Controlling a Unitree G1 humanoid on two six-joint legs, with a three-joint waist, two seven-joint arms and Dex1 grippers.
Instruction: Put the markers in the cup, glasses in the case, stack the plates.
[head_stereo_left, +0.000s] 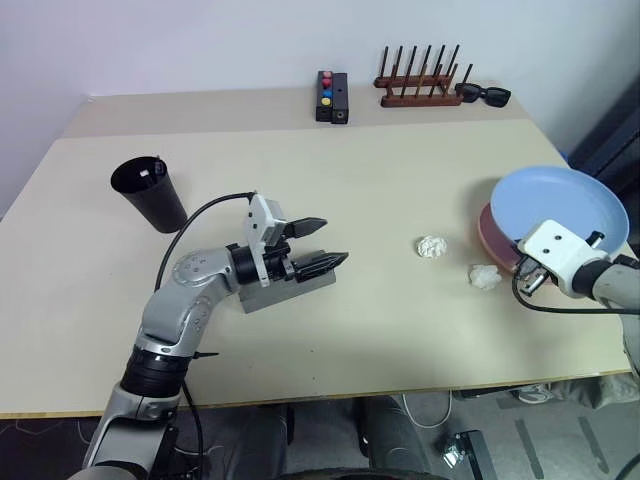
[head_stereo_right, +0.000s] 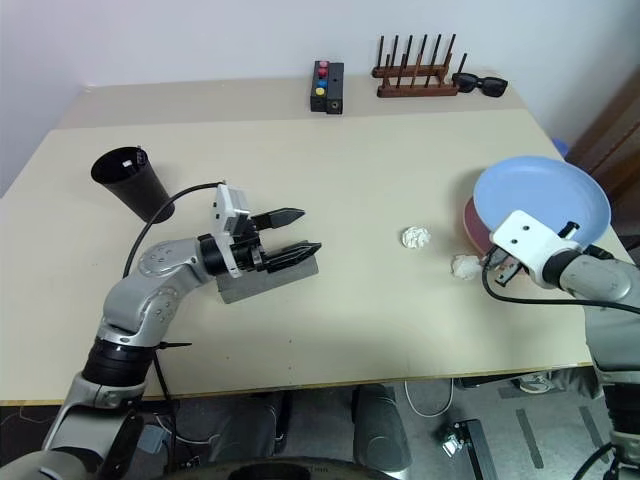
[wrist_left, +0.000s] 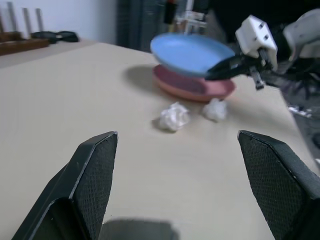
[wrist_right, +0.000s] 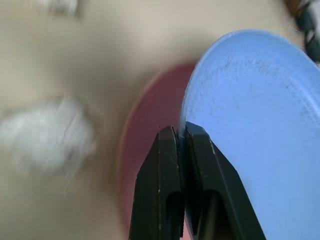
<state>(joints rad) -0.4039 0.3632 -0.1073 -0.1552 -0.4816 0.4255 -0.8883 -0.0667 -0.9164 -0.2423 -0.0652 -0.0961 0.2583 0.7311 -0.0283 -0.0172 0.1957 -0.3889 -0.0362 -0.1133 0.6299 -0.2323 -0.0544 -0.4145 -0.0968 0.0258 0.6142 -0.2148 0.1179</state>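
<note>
The right tool (wrist_right: 182, 137) is clenched on the rim of the light blue plate (head_stereo_left: 556, 208), its two black fingers (wrist_right: 162, 165) pressed together with the plate's edge between them. It holds that plate tilted at the right edge of the table (head_stereo_left: 380, 330), partly over the pink plate (wrist_left: 192, 86), which lies flat on the table beneath it. Whether the blue plate touches the pink one cannot be told.

The left tool (head_stereo_left: 322, 245) is spread wide and holds nothing. It points to the right, just above the grey case (head_stereo_left: 290, 292), which lies closed on the near left part of the table.

The black cup (head_stereo_left: 150, 193) stands upright at the far left, with what looks like a marker (head_stereo_left: 157, 168) inside it.

Two crumpled white paper balls (head_stereo_left: 431, 246) lie between the case and the plates, the right one (head_stereo_left: 485, 277) just beside the pink plate.

At the far edge sit a black box with coloured buttons (head_stereo_left: 332, 97), a wooden rack (head_stereo_left: 418, 84) and black sunglasses (head_stereo_left: 484, 95).
</note>
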